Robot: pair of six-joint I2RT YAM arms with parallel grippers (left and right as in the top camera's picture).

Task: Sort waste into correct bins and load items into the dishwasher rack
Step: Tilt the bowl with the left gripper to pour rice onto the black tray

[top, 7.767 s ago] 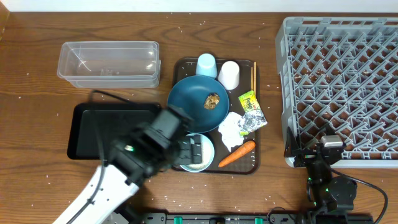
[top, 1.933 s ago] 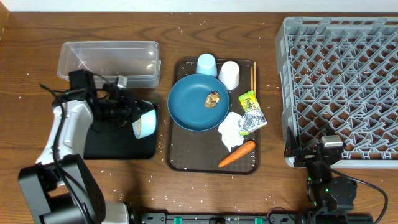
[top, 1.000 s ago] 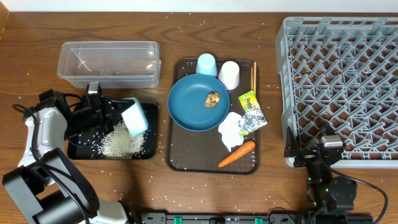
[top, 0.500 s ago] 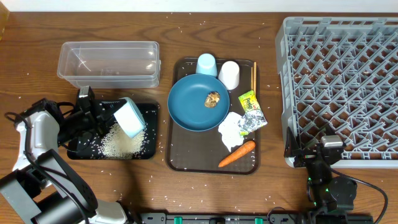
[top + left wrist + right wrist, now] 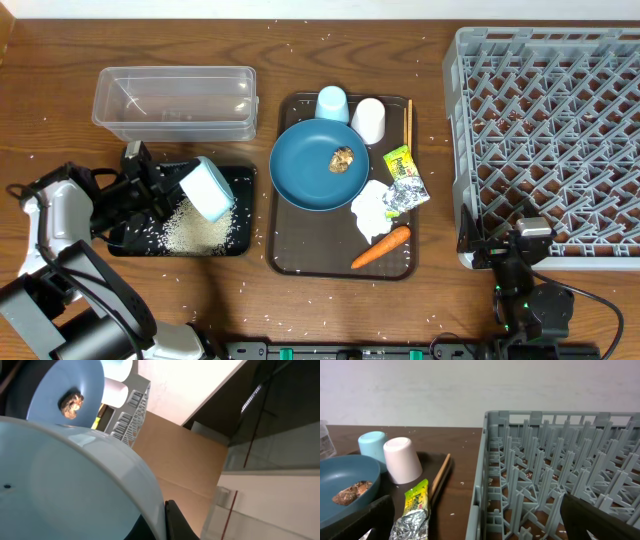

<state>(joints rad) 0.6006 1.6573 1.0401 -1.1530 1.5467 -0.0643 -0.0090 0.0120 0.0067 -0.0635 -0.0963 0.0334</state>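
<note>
- Left jaws are clamped on the bowl (image 5: pixel 207 189), apparently at its rim. The bowl fills the lower left of the wrist view, so I cannot see the contact itself.
- Bowl is tipped on its side above the black tray (image 5: pixel 241 178).
- Rice (image 5: pixel 195 228) lies heaped in that tray, just under the bowl.
- Tub (image 5: pixel 175 100) sits just behind the black tray.
- Right jaws stand wide apart and hold nothing, at the near edge of the rack (image 5: pixel 545 130).
- Plate (image 5: pixel 310 170) with the lump (image 5: pixel 342 159) and the carrot (image 5: pixel 381 247) are on the brown tray (image 5: pixel 290 262).
</note>
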